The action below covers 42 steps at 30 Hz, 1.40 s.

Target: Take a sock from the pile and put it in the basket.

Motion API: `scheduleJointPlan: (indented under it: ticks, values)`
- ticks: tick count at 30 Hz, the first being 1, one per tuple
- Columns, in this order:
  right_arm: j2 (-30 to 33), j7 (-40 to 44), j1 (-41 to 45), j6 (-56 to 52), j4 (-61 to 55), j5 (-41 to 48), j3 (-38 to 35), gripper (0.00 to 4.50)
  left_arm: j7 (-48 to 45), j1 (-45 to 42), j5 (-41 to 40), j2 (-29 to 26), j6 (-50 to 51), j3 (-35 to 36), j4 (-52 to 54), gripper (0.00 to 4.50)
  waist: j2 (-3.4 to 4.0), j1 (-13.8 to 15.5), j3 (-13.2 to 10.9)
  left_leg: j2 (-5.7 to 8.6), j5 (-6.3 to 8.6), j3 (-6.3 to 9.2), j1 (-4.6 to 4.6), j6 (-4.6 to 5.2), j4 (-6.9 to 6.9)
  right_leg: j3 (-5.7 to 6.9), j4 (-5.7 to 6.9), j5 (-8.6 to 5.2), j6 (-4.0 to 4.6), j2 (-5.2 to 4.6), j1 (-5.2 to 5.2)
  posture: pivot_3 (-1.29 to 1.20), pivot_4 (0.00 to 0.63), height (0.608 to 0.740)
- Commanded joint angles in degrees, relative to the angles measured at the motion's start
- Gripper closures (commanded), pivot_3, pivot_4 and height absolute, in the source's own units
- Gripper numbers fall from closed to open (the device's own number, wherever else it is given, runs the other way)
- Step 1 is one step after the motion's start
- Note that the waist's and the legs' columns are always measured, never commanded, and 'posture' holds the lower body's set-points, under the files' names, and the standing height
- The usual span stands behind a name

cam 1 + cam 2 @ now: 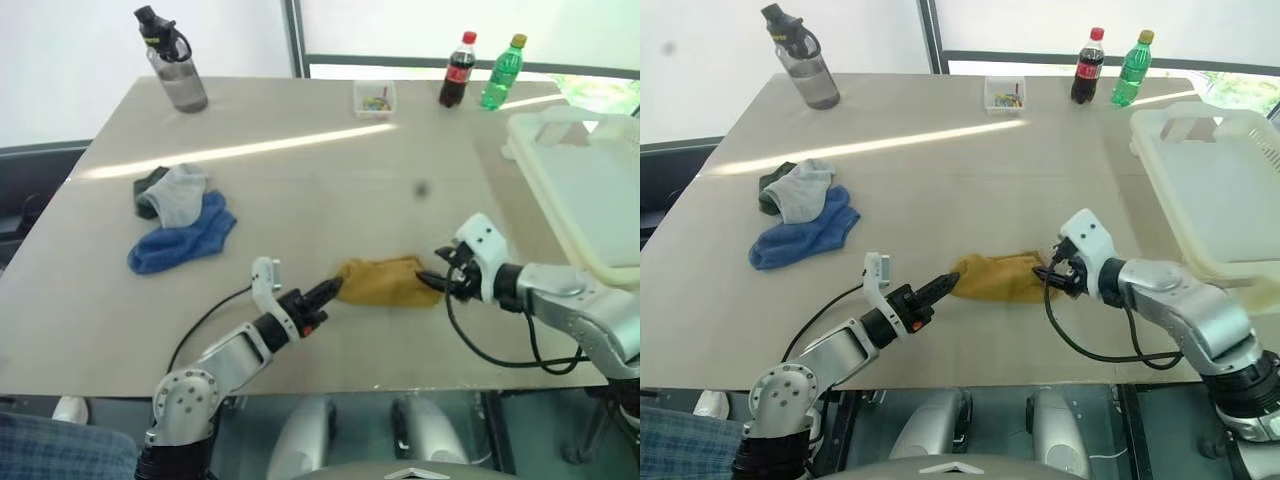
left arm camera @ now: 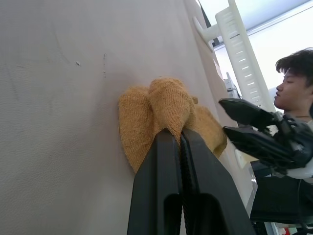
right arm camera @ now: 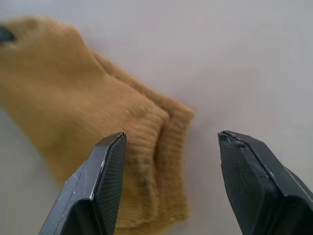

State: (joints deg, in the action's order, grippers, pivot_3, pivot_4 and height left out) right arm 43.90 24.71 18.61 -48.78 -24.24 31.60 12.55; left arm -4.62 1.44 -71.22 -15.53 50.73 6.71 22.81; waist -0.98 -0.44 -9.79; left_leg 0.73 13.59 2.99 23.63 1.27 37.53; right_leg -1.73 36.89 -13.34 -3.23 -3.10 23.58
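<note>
- the mustard-yellow sock lies flat on the table, near the front edge, between the two grippers and apart from the pile.
- left gripper: fingers pressed together, pinching a fold at the sock's 9 o'clock end; in the left wrist view the knit bunches up over the fingertips.
- right gripper: fingers spread, sitting at the sock's 3 o'clock end; in the right wrist view the ribbed cuff lies in the gap between the two fingers, and no contact with the cloth can be confirmed.
- the pile sits at 10 o'clock from the sock, well apart from it: a blue sock nearest the front, a light grey sock overlapping it, and a dark green-grey piece partly under the grey one.
- the basket, cream-white, stands at 2 o'clock from the sock, at the table's right edge, with its handle cut-out on the far wall.
- along the far edge of the table: a grey water bottle at 11 o'clock, a small clear box at 12 o'clock, then a dark cola bottle and a green bottle just beside each other at 1 o'clock.
- a person shows in the left wrist view, beyond the right gripper.
</note>
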Motion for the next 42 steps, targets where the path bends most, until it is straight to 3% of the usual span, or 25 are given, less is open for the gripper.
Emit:
scheduleJointPlan:
  ticks: [1, 4, 13, 14, 15, 16, 17, 18, 26, 36, 42]
  values:
    - [-0.4, -0.4, 0.9, 2.6, 2.1, -7.5, 3.4, 1.45, 0.1, -0.1, -0.7, 0.3, -0.1, 0.4, 0.8, 4.5, 0.0, 0.0, 0.0, 0.0, 0.0, 0.0, -0.01, 0.0, 0.0, 0.0, 0.0, 0.0, 0.0, 0.01, 0.0, 0.0, 0.15, 0.74]
    - [0.2, 1.1, 0.3, 2.9, 3.2, -11.6, 6.1, 1.45, 0.2, -0.1, -0.6, 0.3, -0.3, 0.6, 0.8, 4.5, -0.01, 0.0, 0.0, 0.0, 0.0, 0.01, -0.03, -0.01, 0.0, 0.01, 0.0, 0.0, 0.01, 0.01, 0.0, 0.0, 0.15, 0.74]
    - [-3.0, 1.6, -0.4, 0.4, 3.8, -14.7, 4.9, 1.45, -4.6, 0.6, 5.2, -1.0, -5.4, 2.5, 1.4, 4.5, -0.07, -0.1, 0.2, -0.01, 0.0, -0.08, -0.19, -0.01, 0.0, -0.04, 0.04, -0.01, 0.05, 0.01, -0.09, 0.0, 0.15, 0.74]
    - [-3.1, 1.8, -0.4, 0.3, 3.7, -14.8, 4.9, 1.41, -5.5, 0.9, 5.2, -1.4, -5.4, 2.3, 2.1, 4.19, -0.07, -0.1, 0.2, -0.01, 0.0, -0.09, -0.2, -0.01, 0.0, -0.05, 0.04, -0.01, 0.05, 0.01, -0.09, 0.0, 0.15, 0.74]
    - [-3.2, 2.0, -0.5, 0.1, 3.5, -14.8, 4.8, 1.41, -5.7, 1.3, 6.6, -1.4, -6.2, 2.3, 2.5, 4.19, -0.1, -0.1, 0.3, -0.02, 0.0, -0.09, -0.2, 0.0, 0.0, -0.05, 0.05, -0.01, 0.04, 0.01, -0.09, 0.0, 0.15, 0.74]
    - [-3.4, 2.2, -0.6, 0.0, 3.3, -15.0, 4.7, 1.38, -5.8, 1.6, 7.7, -1.3, -6.9, 2.2, 2.7, 3.76, -0.09, -0.2, 0.3, -0.02, 0.0, -0.1, -0.2, 0.0, 0.0, -0.05, 0.05, -0.01, 0.03, 0.01, -0.09, 0.0, 0.15, 0.74]
    - [-3.4, 2.3, -0.7, -0.2, 3.1, -15.1, 4.6, 1.38, -6.8, 2.3, 7.5, -1.3, -7.4, 2.8, 2.7, 3.75, -0.09, -0.1, 0.3, -0.02, 0.0, -0.1, -0.2, 0.0, 0.0, -0.05, 0.05, -0.01, 0.03, 0.01, -0.09, 0.0, 0.15, 0.74]
    - [-3.5, 2.4, -0.8, -0.4, 3.0, -15.2, 4.4, 1.38, -7.7, 3.2, 7.1, -1.4, -7.7, 3.5, 2.5, 3.18, -0.11, -0.1, 0.3, -0.03, 0.0, -0.1, -0.2, 0.0, 0.0, -0.06, 0.05, -0.01, 0.03, 0.01, -0.09, 0.0, 0.15, 0.74]
    - [-4.2, 3.0, -1.5, -1.1, 2.5, -16.3, 4.1, 1.38, -11.6, 5.0, 6.2, -3.6, -6.9, 6.4, -0.6, 3.18, -0.12, 0.0, 0.4, -0.06, 0.0, -0.09, -0.2, 0.0, 0.0, -0.05, 0.05, -0.06, 0.13, 0.0, -0.09, 0.0, 0.15, 0.74]
    - [-5.8, 3.3, -1.7, -2.6, 1.4, -17.2, 3.5, 1.38, -3.0, 1.3, -6.5, -4.4, 9.2, 2.8, -3.3, 3.18, -0.13, -0.2, 0.5, -0.07, 0.01, -0.08, -0.79, 0.0, -0.12, -0.04, 0.02, -0.1, 0.14, 0.0, -0.62, 0.0, 0.15, 0.74]
    - [-6.4, 3.4, -2.0, -3.1, 1.0, -17.7, 3.5, 1.38, 3.3, -2.5, -10.0, -2.1, 9.6, 3.3, -6.0, 3.18, -0.13, 0.1, 0.5, -0.08, 0.01, -0.01, -0.87, 0.0, -0.11, 0.01, -0.03, -0.14, 0.21, -0.02, -0.77, 0.0, 0.15, 0.74]
